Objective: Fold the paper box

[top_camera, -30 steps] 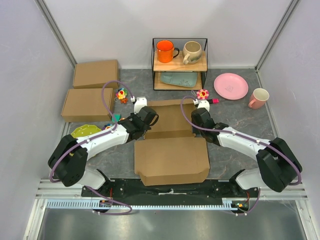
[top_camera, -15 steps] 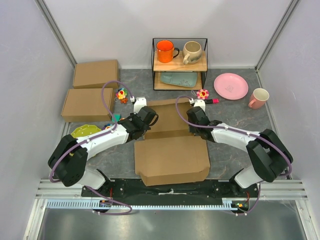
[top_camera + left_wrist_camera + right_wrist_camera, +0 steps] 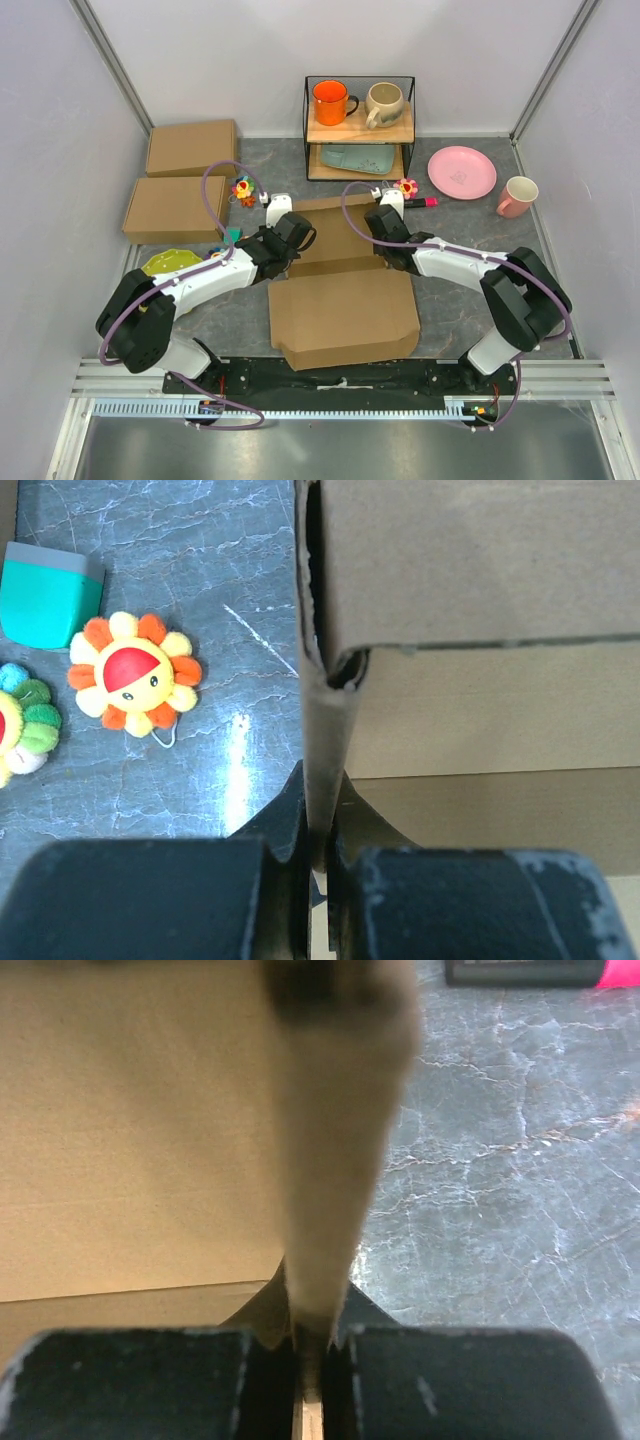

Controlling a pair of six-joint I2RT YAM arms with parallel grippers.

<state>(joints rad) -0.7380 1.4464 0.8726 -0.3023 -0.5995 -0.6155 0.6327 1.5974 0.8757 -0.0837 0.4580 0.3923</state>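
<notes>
Pinching the paper box (image 3: 345,315) from both sides, the two arms each hold one of its upright side flaps. The left gripper (image 3: 318,852) is clamped on the thin upper edge of the left cardboard wall (image 3: 322,740). The right gripper (image 3: 318,1338) is closed tight on the right flap (image 3: 335,1160), which rises blurred and close in that wrist view. The box sits at the centre of the overhead frame, its broad panel flat toward the lower middle and its far section lying between the grippers. Both bites look shallow, right at the flap edges, so an uneven pull could probably let one flap slip free. It might also tear the board at the ragged corner slit (image 3: 338,670) in the left wrist view. Nothing pins the flat panel, so the whole sheet may skew on the marbled tabletop (image 3: 520,1160) and crease off its score lines. A wide outward swing on the left could also knock the sunflower toy (image 3: 135,673) lying just beside that wall.
</notes>
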